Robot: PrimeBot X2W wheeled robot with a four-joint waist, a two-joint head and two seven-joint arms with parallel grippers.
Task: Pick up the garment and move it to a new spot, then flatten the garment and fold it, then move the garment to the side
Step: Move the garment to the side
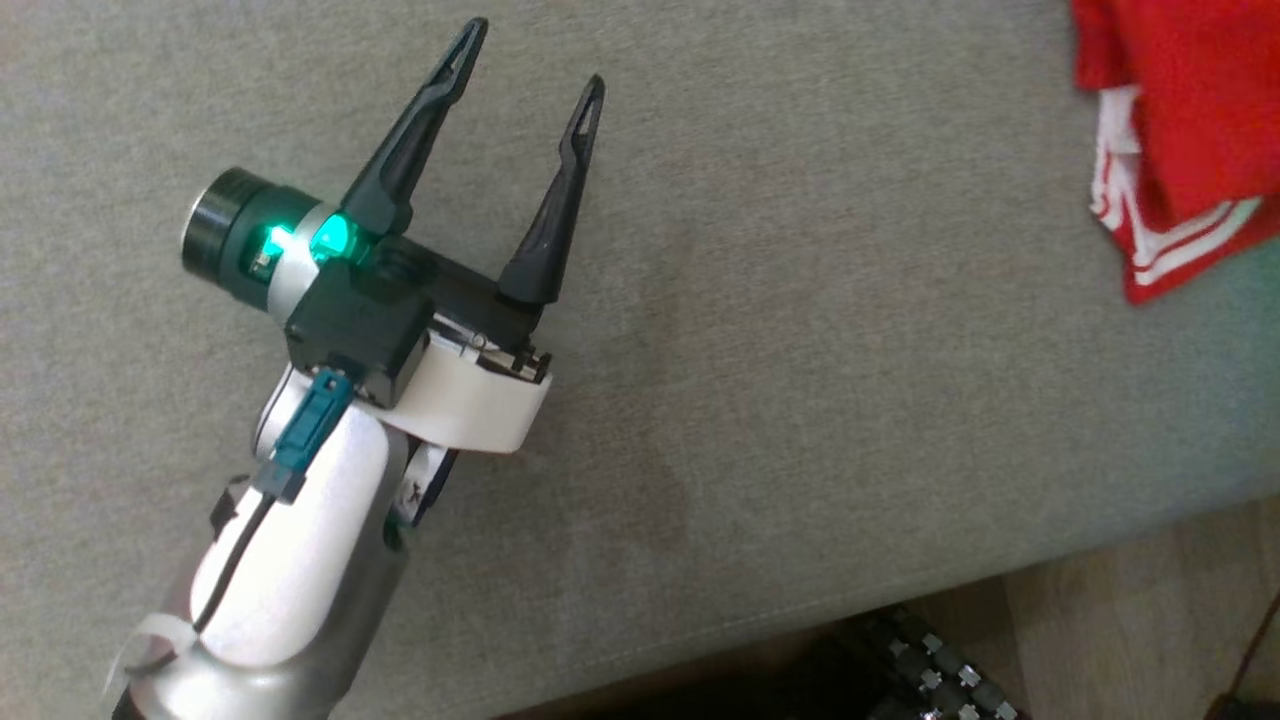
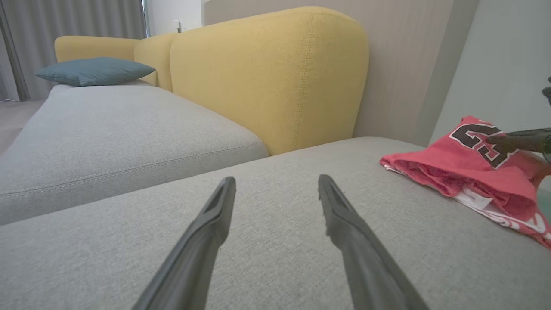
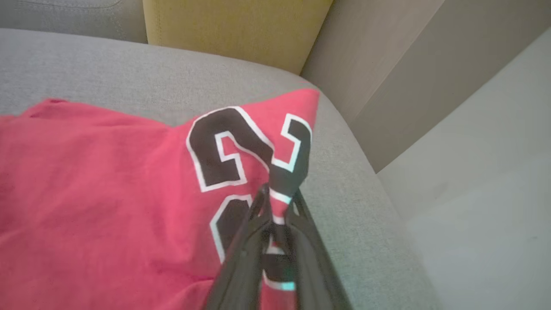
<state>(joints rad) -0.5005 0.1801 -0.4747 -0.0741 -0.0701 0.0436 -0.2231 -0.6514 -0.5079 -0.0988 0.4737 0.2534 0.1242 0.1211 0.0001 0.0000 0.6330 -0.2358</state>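
On the grey sofa seat [image 1: 800, 300], a red garment [image 3: 107, 172] lies bunched at the robot's right-hand end.
The right gripper [image 3: 277, 196] has its two fingers pressed together on a raised fold of the cloth, right at the black-and-white number print near the cushion's rounded corner. White striped trim shows along the garment's lower edge. The left gripper [image 1: 536, 55] hangs well apart from it over bare fabric, fingers spread and holding nothing. A yellow backrest [image 2: 267, 77] stands behind the seat, with a blue cushion [image 2: 94, 71] farther along.
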